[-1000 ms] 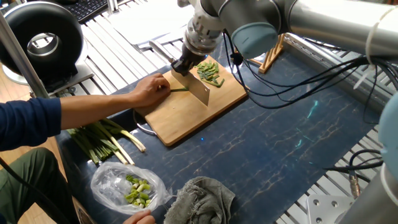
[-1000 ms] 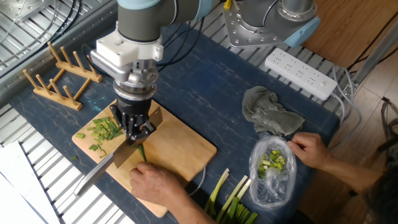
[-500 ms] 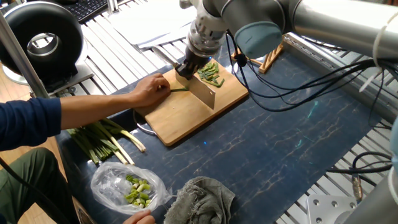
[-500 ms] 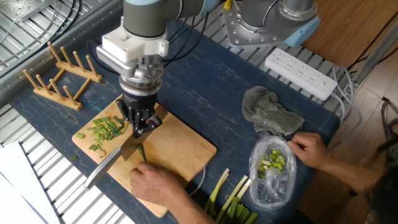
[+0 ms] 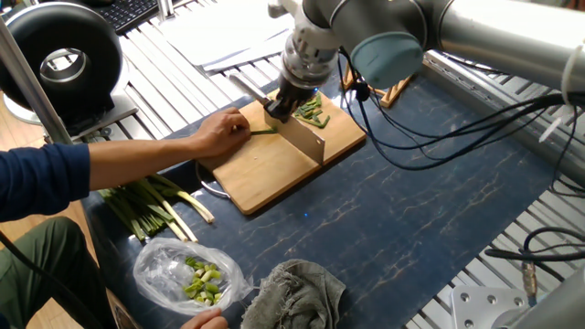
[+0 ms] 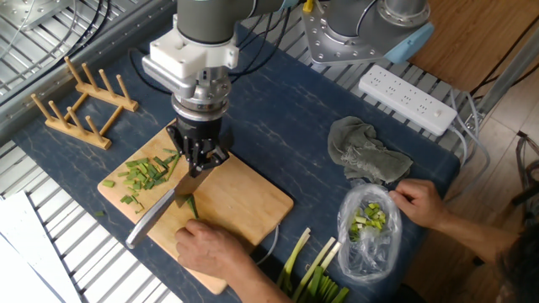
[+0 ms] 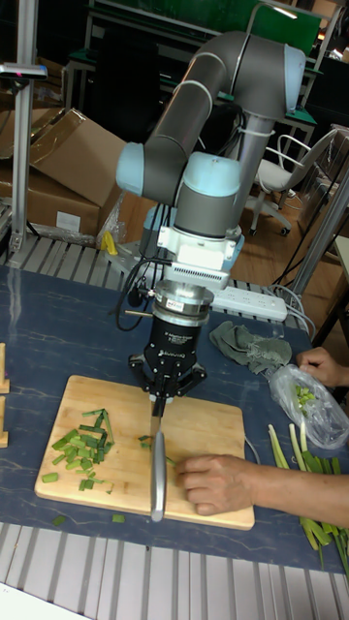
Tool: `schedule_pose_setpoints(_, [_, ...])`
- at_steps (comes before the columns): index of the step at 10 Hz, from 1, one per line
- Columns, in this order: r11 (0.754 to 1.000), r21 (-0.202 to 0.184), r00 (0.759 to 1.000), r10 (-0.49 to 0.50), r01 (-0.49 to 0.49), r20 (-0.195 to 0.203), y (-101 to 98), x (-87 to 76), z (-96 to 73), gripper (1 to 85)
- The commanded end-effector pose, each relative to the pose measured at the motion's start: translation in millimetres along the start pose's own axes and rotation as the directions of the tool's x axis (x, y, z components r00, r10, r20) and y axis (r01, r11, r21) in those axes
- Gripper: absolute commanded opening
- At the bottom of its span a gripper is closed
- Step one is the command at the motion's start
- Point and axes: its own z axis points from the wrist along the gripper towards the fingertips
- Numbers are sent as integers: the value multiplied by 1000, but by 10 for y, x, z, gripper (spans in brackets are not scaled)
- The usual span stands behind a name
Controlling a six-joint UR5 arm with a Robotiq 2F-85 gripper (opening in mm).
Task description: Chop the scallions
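My gripper [image 6: 199,165] is shut on the blade of a knife [image 6: 157,218] that rests across the wooden cutting board [image 6: 247,200]. From the tall fixed view the gripper [image 7: 164,391] points straight down with the knife [image 7: 157,470] reaching to the board's near edge. A thin green scallion stalk [image 5: 263,132] lies on the board, pinned by a person's hand [image 5: 222,132] just left of the blade [image 5: 307,143]. Chopped scallion bits [image 6: 146,174] are heaped on the other side of the blade, also seen as a pile of bits [image 7: 83,449].
A thicker bundle of stalks [image 5: 151,206] lies off the board. A second hand holds a clear bag of pale chunks [image 6: 369,225] beside a grey cloth [image 6: 365,155]. A wooden rack [image 6: 81,105] and a power strip [image 6: 408,99] stand farther back.
The gripper and knife have shifted a little to the right across the board in both fixed views. The hand pinning the stalk has stayed put.
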Motion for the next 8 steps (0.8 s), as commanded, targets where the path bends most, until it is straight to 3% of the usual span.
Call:
schedule_pose_setpoints(1, [1000, 8, 1000, -14, 14, -17, -26, 62, -15, 13])
schedule_pose_setpoints(2, [1000, 16, 999, -21, 21, -26, -71, 25, -32, 13])
schedule_pose_setpoints(5, [998, 44, 997, -34, 37, -72, -202, -274, -250, 13])
schedule_pose_setpoints(6, [996, 55, 995, -66, 70, -71, -275, -391, -286, 13])
schedule_pose_setpoints(7, [995, 34, 993, -88, 90, -73, -323, -468, -306, 13])
schedule_pose_setpoints(8, [991, 45, 989, -119, 123, -84, -408, -530, -332, 13])
